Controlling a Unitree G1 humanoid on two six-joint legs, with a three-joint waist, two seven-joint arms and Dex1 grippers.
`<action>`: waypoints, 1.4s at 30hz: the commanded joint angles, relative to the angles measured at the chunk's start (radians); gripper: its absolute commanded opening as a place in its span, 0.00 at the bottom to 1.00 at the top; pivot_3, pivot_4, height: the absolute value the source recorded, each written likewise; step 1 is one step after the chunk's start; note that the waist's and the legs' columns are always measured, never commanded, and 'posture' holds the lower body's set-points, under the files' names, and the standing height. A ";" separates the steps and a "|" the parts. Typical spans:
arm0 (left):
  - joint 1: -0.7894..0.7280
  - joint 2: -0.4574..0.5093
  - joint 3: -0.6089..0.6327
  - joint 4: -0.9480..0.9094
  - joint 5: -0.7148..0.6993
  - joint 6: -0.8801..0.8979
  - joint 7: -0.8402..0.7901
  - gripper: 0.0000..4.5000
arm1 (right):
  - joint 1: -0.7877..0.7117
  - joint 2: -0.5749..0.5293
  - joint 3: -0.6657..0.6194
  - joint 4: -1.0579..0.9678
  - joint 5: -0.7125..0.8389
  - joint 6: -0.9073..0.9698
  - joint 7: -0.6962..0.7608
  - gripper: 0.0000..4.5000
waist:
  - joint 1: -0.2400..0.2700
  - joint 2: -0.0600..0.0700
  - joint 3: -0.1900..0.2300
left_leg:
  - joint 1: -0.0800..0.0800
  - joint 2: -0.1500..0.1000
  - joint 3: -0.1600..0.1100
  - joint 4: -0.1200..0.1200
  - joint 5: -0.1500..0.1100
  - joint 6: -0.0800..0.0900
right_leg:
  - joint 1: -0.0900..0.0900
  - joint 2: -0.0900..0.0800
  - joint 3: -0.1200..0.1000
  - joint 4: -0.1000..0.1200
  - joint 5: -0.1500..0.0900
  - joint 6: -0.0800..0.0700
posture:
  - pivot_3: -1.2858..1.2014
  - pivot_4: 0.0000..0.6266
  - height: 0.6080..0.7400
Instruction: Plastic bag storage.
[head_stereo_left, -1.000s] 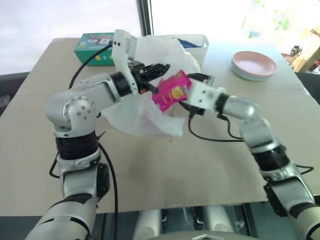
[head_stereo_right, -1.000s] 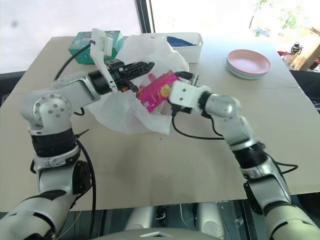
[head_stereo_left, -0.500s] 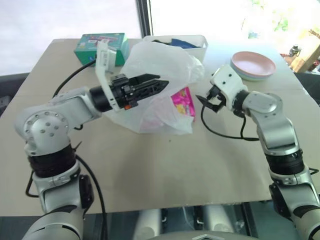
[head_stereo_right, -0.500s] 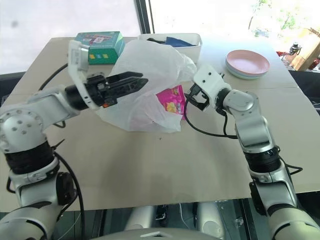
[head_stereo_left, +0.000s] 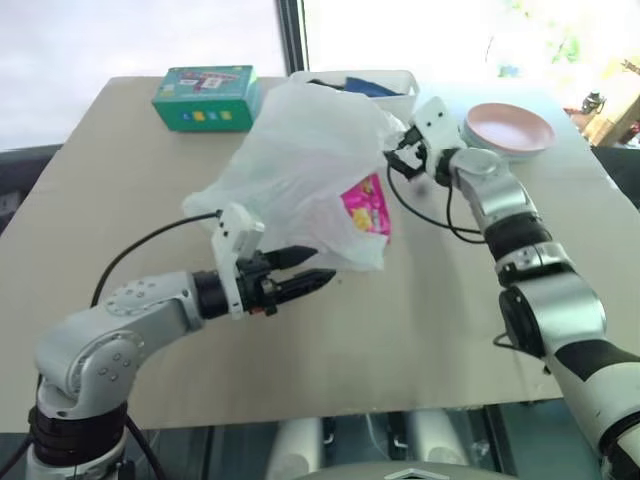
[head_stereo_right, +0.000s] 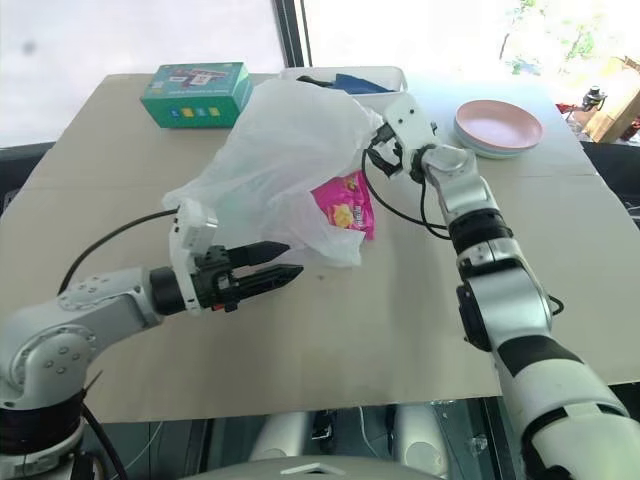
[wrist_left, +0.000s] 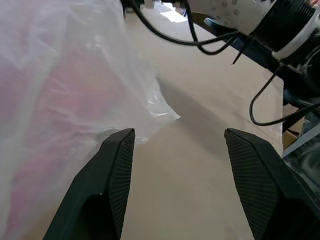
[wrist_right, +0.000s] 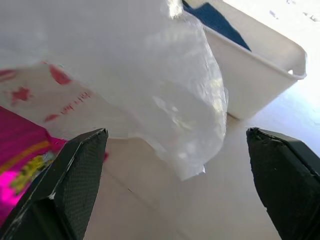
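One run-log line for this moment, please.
plastic bag: on table, pink snack packet inside | left gripper: open, empty | right gripper: open, at bag's far side

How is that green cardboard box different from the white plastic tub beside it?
The green cardboard box is closed and printed; the white plastic tub is open-topped, plain, with something dark blue inside. The box stands fully in view, while the crinkly translucent white plastic bag covers part of the tub. Both are rectangular and sit at the table's far edge.

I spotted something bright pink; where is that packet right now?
In the head views, the pink packet lies mid-table inside the plastic bag, near the bag's right edge.
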 joint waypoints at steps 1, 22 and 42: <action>0.015 -0.003 0.014 -0.048 -0.003 -0.041 0.026 0.67 | -0.082 0.025 -0.018 0.159 -0.018 -0.130 -0.078 0.88 | -0.002 0.000 0.000 | 0.000 0.001 0.000 0.000 0.000 0.000 | 0.000 0.000 0.000 0.000 0.000 0.000 | 0.52 0.24 1.00; -0.130 -0.202 -0.251 0.145 0.057 -0.018 0.151 0.67 | 0.181 -0.057 -0.101 -0.391 0.087 0.067 0.043 0.01 | 0.010 0.001 0.000 | -0.001 0.000 -0.002 0.000 0.000 0.000 | 0.001 -0.001 0.002 0.000 -0.001 -0.001 | 0.52 0.24 1.00; -0.326 -0.694 0.028 0.312 -0.112 0.038 0.573 0.19 | 0.231 -0.050 -0.143 -0.616 0.153 0.324 -0.013 0.00 | 0.028 0.001 0.000 | -0.001 0.000 0.000 0.001 0.000 0.000 | 0.001 0.000 0.000 0.000 -0.001 -0.001 | 0.52 0.24 1.00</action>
